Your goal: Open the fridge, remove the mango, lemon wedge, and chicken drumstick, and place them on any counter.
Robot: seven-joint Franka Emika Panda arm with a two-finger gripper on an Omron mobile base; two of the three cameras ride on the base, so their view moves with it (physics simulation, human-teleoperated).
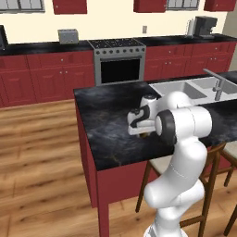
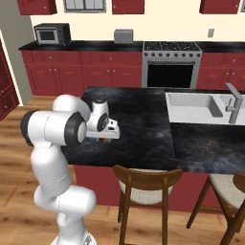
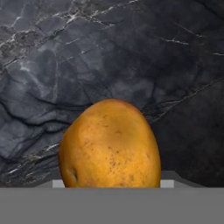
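Black marbled stone covers the counter (image 1: 106,125), a kitchen island with a red base, and I take it as the landmark for all places. Nearest to the cameras, wooden stools (image 2: 146,191) stand against the counter's front side, next to the white arm. Low over the counter's front part, the gripper (image 1: 144,134) points down, and the mango (image 3: 110,144) sits directly under it, just over the dark stone or on it; I cannot tell if they touch. The fingertips are hidden behind the fruit in the hand view, so I cannot tell whether the jaws clamp the mango or stand apart from it. Further along the counter, the steel sink (image 2: 191,107) and its tap (image 2: 233,106) are set into the top. Behind the counter, across the wooden floor, stands a stove (image 1: 118,60) among red cabinets (image 1: 46,76).
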